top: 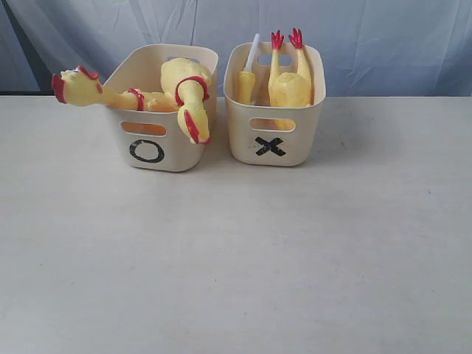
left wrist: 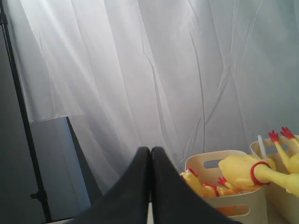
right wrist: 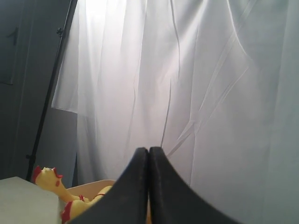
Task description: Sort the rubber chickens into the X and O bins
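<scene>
exterior: frontal, over table (top: 236, 258) | wrists: facing curtain (left wrist: 163, 70) | shared: O bin (top: 175, 144)

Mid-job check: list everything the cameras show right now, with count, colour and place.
Bumpy rubber chickens: two, yellow with red beaks, in the O tub, heads hanging over its rim.
Feet-up rubber chicken: one, yellow, red feet, in the X tub.
Stick object: one, yellow and white, in the X tub; unidentifiable.
O-marked plastic tub: one, cream, left.
X-marked plastic tub: one, cream, right beside it.
Table: one, white.
Curtain: pale, behind.
Left gripper: black, shut, empty.
Right gripper: black, shut, empty.
</scene>
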Controlling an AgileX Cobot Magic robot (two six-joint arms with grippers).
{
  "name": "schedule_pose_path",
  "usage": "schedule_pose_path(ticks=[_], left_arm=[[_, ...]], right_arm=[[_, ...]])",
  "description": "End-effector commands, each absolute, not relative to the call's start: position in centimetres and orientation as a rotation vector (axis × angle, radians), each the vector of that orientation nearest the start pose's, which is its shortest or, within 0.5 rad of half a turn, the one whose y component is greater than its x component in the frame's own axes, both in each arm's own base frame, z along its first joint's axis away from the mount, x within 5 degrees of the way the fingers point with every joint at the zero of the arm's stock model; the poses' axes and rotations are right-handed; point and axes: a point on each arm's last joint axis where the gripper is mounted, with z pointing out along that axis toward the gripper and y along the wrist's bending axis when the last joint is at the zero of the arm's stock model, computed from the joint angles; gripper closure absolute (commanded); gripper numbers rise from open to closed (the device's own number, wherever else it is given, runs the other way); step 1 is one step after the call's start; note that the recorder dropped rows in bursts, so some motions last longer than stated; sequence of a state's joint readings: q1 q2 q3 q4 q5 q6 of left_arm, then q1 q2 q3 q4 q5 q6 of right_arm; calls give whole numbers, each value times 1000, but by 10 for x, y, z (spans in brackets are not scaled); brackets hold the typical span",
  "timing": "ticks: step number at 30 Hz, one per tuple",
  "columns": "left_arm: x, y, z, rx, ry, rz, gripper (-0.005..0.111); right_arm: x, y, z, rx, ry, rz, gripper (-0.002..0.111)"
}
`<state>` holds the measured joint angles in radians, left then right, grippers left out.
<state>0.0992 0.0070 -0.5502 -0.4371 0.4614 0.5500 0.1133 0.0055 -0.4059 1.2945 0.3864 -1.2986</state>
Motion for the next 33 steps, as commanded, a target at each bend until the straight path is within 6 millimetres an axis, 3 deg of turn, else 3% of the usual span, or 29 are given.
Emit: schedule_pose_path(ticks=[1, 9, 13, 18, 27, 29, 33], left_arm=[[5, -14, 333, 197, 1383, 141, 107], [35, 2, 288, 206, 1312, 411, 107], [45, 4, 260, 232, 1372, 437, 107], [54, 5, 225, 254, 1473, 429, 107], [55, 5, 219, 258, 1497, 425, 107], [55, 5, 219, 258, 1497, 425, 107], [55, 5, 219, 258, 1497, 425, 107]], right_arm=[[7, 34, 325, -375, 1171, 328, 109], [36, 12, 284, -165, 1282, 97, 109], [44, 6, 265, -66, 1332, 102, 109], [49, 6, 246, -67, 1387, 94, 109], [50, 6, 244, -65, 1393, 92, 109], [50, 6, 244, -107, 1390, 42, 109], [50, 5, 244, -511, 1319, -450, 109]])
